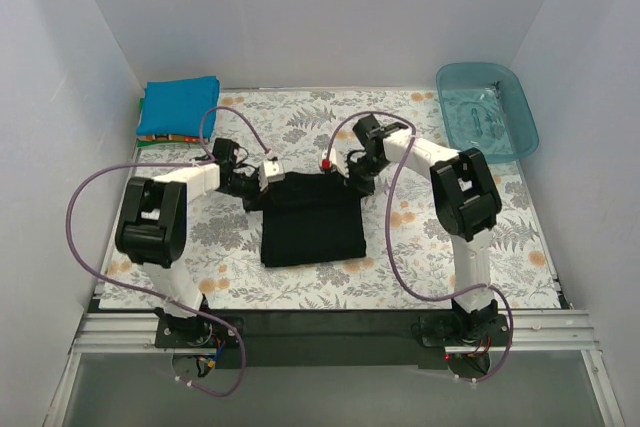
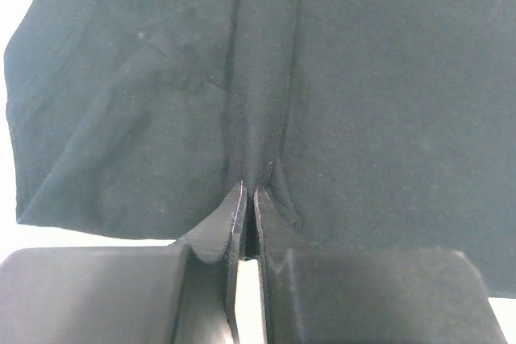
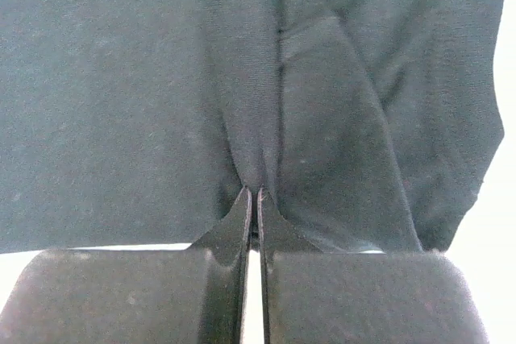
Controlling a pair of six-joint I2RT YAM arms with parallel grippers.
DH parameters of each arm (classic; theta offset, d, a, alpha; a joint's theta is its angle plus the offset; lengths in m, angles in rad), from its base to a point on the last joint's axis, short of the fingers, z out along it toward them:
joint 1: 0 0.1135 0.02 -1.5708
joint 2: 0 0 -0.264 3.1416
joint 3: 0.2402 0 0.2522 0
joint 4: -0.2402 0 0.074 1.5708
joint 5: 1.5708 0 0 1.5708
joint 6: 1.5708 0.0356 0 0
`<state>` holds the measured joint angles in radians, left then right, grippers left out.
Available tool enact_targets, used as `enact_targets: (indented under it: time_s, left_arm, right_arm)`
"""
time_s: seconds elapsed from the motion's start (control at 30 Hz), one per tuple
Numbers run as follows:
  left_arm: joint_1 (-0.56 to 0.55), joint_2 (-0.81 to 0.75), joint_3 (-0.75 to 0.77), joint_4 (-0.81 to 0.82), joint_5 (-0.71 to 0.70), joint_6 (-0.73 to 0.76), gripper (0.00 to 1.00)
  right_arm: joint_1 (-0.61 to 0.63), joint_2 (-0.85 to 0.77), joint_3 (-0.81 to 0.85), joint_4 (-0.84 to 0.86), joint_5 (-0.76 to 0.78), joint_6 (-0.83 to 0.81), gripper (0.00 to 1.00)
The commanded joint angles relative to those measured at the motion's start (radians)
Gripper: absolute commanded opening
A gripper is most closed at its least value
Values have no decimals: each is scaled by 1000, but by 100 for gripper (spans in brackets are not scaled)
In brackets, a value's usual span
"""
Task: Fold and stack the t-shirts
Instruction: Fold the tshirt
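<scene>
Top external: L hand [image 1: 268, 183] & R hand [image 1: 352, 177] both low, clenched on black t-shirt [image 1: 310, 225] far edge.

A floral-print white tablecloth [image 1: 300, 287] carries a black cloth t-shirt [image 1: 310, 229]. Far-left of this shirt lies a bright blue folded t-shirt [image 1: 178, 107], and far-right a translucent teal plastic tub [image 1: 487, 112].

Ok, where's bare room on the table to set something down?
Freest is the far-middle tablecloth between the blue shirt stack and the teal tub. A narrower strip lies between the black shirt and the near edge. Crowded: either side of it, where the left gripper and right gripper pinch its far corners and the arms lie.
</scene>
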<state>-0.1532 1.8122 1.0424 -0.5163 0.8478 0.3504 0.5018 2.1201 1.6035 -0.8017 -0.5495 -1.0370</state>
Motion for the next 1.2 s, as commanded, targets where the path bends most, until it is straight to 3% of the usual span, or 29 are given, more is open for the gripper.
enact_targets:
  time_s: [0.0, 0.1, 0.17, 0.2, 0.23, 0.27, 0.33, 0.4, 0.7, 0.9, 1.17]
  left_arm:
    - [-52, -213, -166, -109, -59, 94, 1]
    - [-78, -348, -276, -162, -42, 101, 4]
    - [-89, -405, -314, -175, -49, 99, 11]
    - [-89, -460, -335, -177, -49, 101, 24]
    - [-89, -480, -338, -177, -47, 101, 28]
    - [-89, -516, -329, -185, -29, 96, 39]
    - [-94, -533, -309, -186, 8, 88, 46]
    - [-130, -539, -289, -168, 34, 52, 47]
    - [-331, -426, -246, 174, -65, -172, 44]
    - [-394, -344, -231, 243, -93, -183, 43]
    - [-424, -264, -222, 245, -110, -172, 34]
  right_arm:
    - [38, -147, -204, -34, -53, 66, 1]
    - [63, -258, -335, -30, -79, 115, 1]
    - [61, -308, -355, -48, -116, 165, 20]
    - [60, -322, -353, -66, -137, 199, 32]
    - [60, -333, -347, -83, -159, 216, 47]
    - [52, -351, -332, -94, -194, 274, 50]
    - [32, -354, -303, -96, -252, 328, 50]
    - [0, -328, -265, -90, -341, 385, 49]
    - [-16, -28, 47, -13, -503, 652, 20]
    - [-3, 90, 90, 99, -540, 797, 17]
    - [41, 162, 88, 174, -534, 833, 16]
